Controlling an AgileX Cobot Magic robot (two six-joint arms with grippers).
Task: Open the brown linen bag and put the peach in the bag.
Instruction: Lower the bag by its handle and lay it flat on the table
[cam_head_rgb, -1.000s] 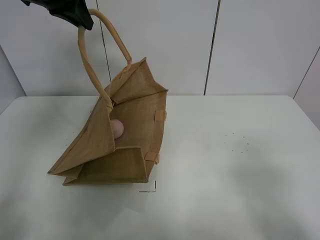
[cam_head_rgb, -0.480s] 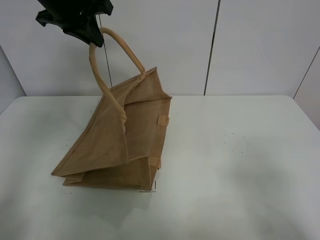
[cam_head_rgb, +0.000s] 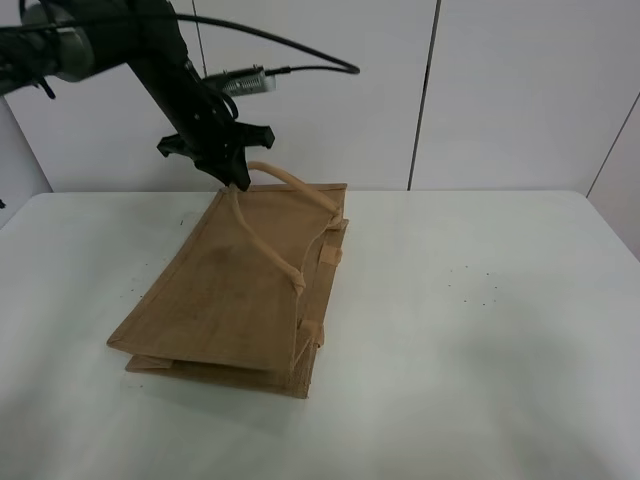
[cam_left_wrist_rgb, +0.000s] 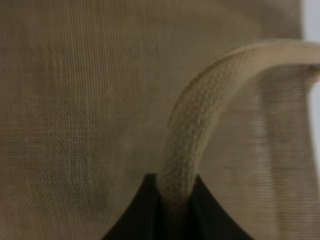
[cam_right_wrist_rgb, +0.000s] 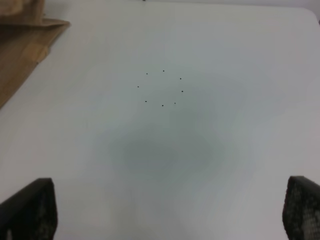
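Note:
The brown linen bag (cam_head_rgb: 230, 290) lies nearly flat on the white table (cam_head_rgb: 480, 340), its mouth towards the right and collapsed. My left gripper (cam_head_rgb: 232, 178) is shut on one beige loop handle (cam_head_rgb: 285, 180) just above the bag's far edge. In the left wrist view the handle (cam_left_wrist_rgb: 200, 130) curves up out of the dark jaws (cam_left_wrist_rgb: 175, 210) in front of the coarse bag cloth (cam_left_wrist_rgb: 75, 100). The peach is hidden. My right gripper (cam_right_wrist_rgb: 165, 210) hangs open over bare table, with a corner of the bag (cam_right_wrist_rgb: 20, 45) off to one side.
A small ring of black dots (cam_head_rgb: 475, 285) marks the table right of the bag, also seen as dots (cam_right_wrist_rgb: 162, 90) under the right wrist. White wall panels stand behind the table. A cable trails from the left arm (cam_head_rgb: 150, 50).
My left gripper has come down and to the right with the handle. The bag, held up and open a second ago with the peach showing inside, has folded flat and the peach is covered.

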